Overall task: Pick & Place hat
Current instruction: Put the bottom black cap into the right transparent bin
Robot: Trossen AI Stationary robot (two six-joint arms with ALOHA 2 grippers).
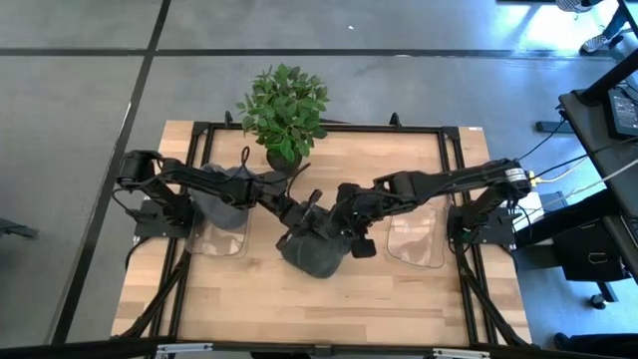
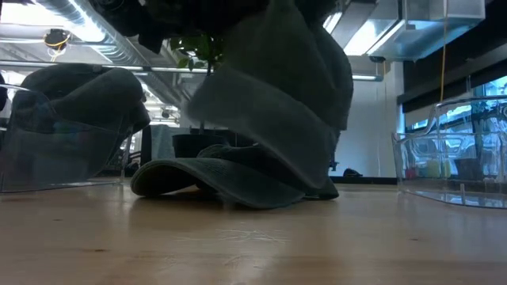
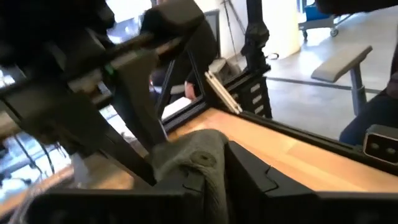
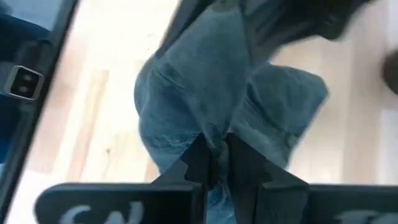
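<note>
A dark grey hat (image 1: pixel 314 251) lies at the table's middle. In the low view its brim (image 2: pixel 207 180) rests on the wood and another hat hangs in the air above it. My left gripper (image 1: pixel 304 214) comes from the left and is shut on the hanging hat (image 3: pixel 198 163). My right gripper (image 1: pixel 341 227) comes from the right and is shut on the hanging hat (image 4: pixel 205 87). A third dark hat (image 1: pixel 231 187) sits in the clear bin (image 1: pixel 221 239) on the left. My left gripper pinches a bunched fold of the hanging hat's cloth (image 3: pixel 200 155) between its two fingers; which part of the hat it is, I cannot tell. My right gripper pinches a raised fold of the hanging hat's cloth (image 4: pixel 214 132) between its two fingers, pointing down from above. The held hat is wholly off the table, and the brim on the table belongs to the hat beneath it.
A potted plant (image 1: pixel 284 105) stands at the far edge, just behind the hat. A clear bin (image 1: pixel 417 237) stands on the right. Bare wood (image 1: pixel 299 309) lies toward the near edge.
</note>
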